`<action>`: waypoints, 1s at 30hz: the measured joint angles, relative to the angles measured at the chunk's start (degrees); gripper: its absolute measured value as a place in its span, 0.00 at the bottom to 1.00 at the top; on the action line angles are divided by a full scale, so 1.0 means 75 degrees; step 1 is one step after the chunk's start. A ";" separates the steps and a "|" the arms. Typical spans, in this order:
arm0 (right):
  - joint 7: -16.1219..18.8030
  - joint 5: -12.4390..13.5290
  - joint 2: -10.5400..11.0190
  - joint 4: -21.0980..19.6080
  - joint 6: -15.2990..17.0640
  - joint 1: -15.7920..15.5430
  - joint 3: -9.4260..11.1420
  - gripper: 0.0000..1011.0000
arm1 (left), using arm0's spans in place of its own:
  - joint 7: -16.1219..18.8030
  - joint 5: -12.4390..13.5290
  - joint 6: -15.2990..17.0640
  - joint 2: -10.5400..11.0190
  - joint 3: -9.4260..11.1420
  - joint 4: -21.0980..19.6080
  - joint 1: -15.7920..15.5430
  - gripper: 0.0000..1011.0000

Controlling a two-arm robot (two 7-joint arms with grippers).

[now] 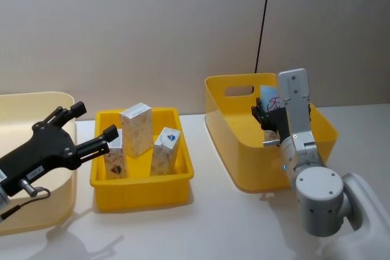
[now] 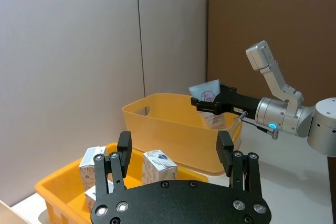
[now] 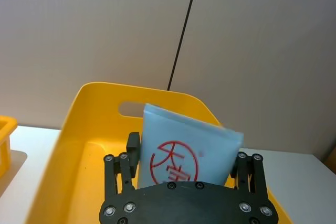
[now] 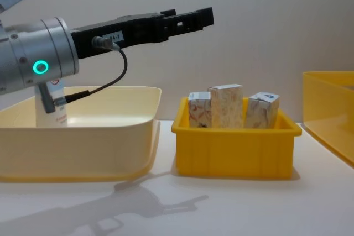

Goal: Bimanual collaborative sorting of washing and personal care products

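Smooth white table, right end effector open around flat light-blue tube, left end effector spread apart

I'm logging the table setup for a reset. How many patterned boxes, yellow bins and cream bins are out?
patterned boxes: 3
yellow bins: 2
cream bin: 1
Total: 6

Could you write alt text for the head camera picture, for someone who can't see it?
The robot's right gripper is open around a light-blue tube over a large yellow bin. Its left gripper, open, hovers by the left side of a small yellow tray holding three patterned boxes, with a pale bin at far left.
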 joint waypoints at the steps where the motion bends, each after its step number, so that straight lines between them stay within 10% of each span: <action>1: -0.0001 -0.0001 -0.0001 0.0002 0.0002 0.0000 0.0000 0.93 | 0.0000 0.0000 0.0000 0.0000 0.0000 0.0000 0.0000 0.99; 30: -0.0081 -0.0060 -0.0045 -0.0077 -0.0236 -0.0027 0.0053 0.99 | 0.0000 0.0001 0.0000 0.0000 0.0000 0.0000 0.0000 0.99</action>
